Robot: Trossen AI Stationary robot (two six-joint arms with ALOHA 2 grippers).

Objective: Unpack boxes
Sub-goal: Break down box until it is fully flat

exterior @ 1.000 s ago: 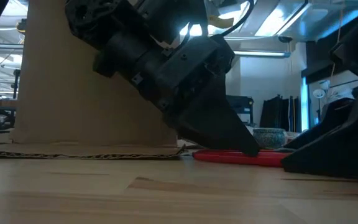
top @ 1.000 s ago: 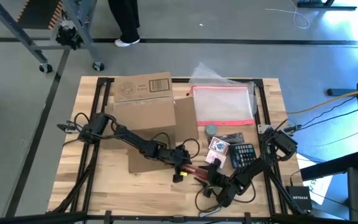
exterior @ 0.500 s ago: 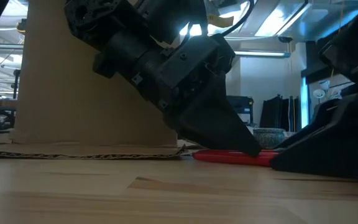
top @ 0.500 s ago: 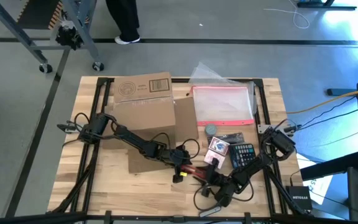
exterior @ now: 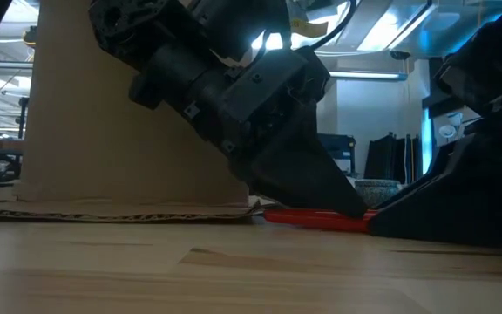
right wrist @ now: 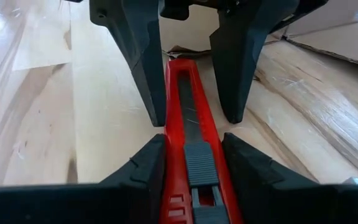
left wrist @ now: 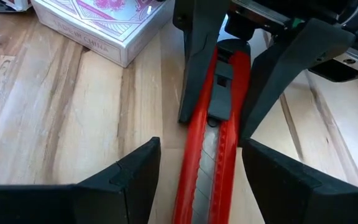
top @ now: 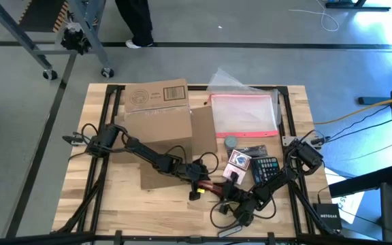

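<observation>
On the wooden counter [top: 114,194], the cardboard box [top: 158,116] stands toward the far side, flap spread toward the arms. Nearer than the box lies a red utility knife [left wrist: 210,146]. Since a second ago the right claw [right wrist: 191,165] has slid forward and narrowed, both fingers now touching the knife's handle. Left claw [left wrist: 197,171] stays spread wide astride the blade end.

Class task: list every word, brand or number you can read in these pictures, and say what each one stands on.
"NETGEAR": on the dark device beside the table.
"CHINA", part of a longer line: on the card box, left wrist view.
Cardboard box: printed marks and label too small to read.
Calculator: keys too small to read.
</observation>
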